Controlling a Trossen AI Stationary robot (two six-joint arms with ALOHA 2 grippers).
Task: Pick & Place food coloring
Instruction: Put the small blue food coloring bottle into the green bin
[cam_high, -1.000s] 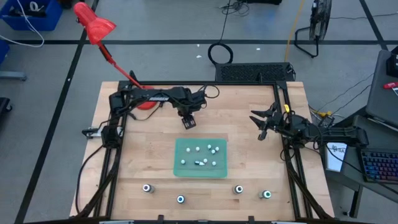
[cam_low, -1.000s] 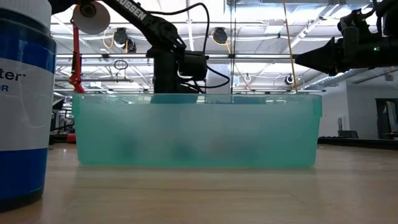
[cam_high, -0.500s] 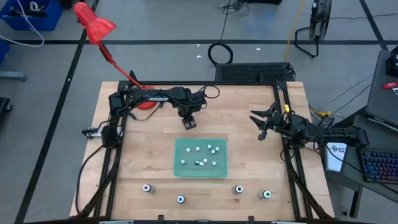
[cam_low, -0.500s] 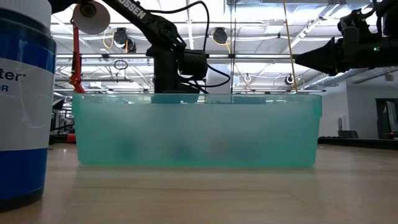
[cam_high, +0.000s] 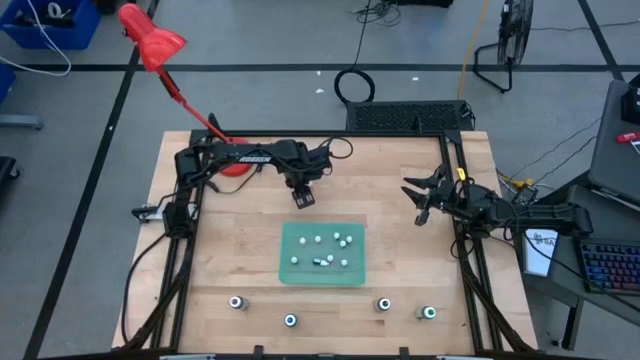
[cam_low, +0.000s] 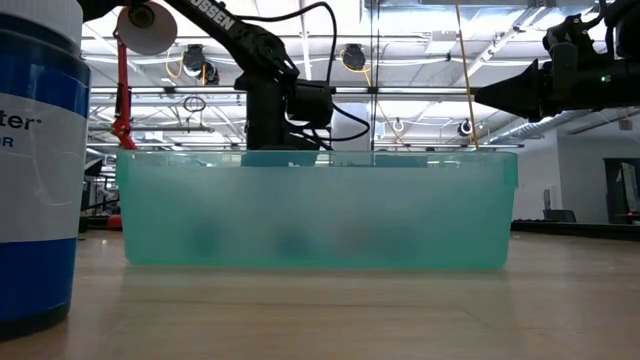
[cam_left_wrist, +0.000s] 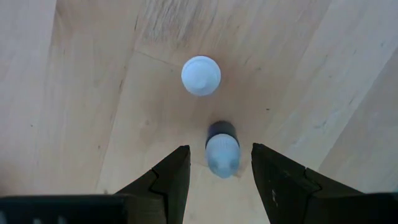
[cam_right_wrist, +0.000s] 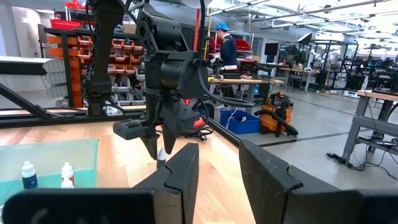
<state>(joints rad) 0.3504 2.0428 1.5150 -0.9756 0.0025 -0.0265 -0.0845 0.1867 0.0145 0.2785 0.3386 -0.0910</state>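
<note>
Behind the green tray, toward the table's far edge, the left gripper points straight down from an arm that reaches in across the back of the table, its wrist bent so the fingers hang vertical. From its own wrist camera a small bottle with a dark body and pale blue cap sits between the two dark fingers; they stand narrowly apart around it, and whether they press on it cannot be told. Just past the fingertips a separate round pale cap rests on the bare wood. White lettering runs along this arm's upper link, reading partly as "OSSEN" in the low view. The right gripper hovers above the table's right side, level and pointing inward toward the left arm, its fingers parted with nothing between them. Most of the food coloring lies well in front of the left gripper: tiny whitish bottles scattered inside the tray, and four dark round containers with pale tops spaced along the near edge of the table. One of these fills the low view's left side as a blue-and-white container showing the letters "ter" and "R".
</note>
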